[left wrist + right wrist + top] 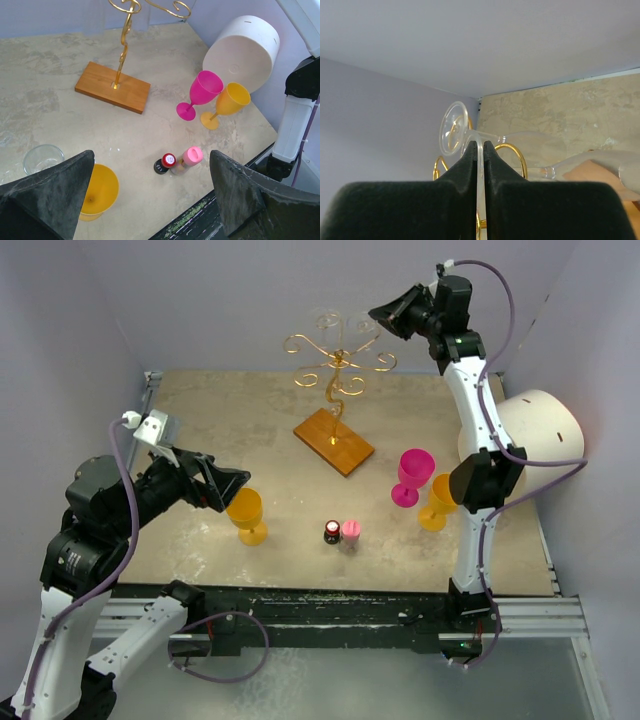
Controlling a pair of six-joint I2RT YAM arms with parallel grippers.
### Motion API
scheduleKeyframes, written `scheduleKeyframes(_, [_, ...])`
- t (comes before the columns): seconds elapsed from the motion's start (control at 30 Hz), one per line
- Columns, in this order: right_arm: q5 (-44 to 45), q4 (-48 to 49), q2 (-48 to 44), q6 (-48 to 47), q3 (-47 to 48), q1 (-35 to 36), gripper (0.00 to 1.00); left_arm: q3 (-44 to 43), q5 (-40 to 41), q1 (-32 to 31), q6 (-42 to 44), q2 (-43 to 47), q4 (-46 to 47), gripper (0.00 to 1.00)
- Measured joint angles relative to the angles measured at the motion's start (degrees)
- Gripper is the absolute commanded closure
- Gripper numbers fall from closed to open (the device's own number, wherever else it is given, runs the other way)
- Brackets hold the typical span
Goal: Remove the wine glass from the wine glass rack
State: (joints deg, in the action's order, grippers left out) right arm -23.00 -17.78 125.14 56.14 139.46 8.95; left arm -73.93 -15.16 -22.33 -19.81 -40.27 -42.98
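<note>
Right gripper (377, 316) at 1 o'clock of wine glass rack (333, 440), jaws pinching wine glass (605, 162) foot. Left gripper (226, 484) at table's 8 o'clock, jaws spread, empty.

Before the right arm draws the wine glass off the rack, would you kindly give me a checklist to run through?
1. Grip: right claw shut on the foot of the wine glass: ok.
2. Glass hanging on the wine glass rack, not yet freed: ok.
3. Neighbouring clear glass out of the pull path: cannot tell.
4. Rack base flat on the table: ok.
5. Spare arm: left claw open, away from the rack: ok.
</note>
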Motion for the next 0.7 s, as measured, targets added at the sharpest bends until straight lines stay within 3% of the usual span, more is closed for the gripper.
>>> scheduleKeyframes(0.7, [0.79,-0.20,0.02,0.63,-0.50,-0.24,1.00,-0.02,0.00,0.00,0.55,-0.46,0.00,0.01])
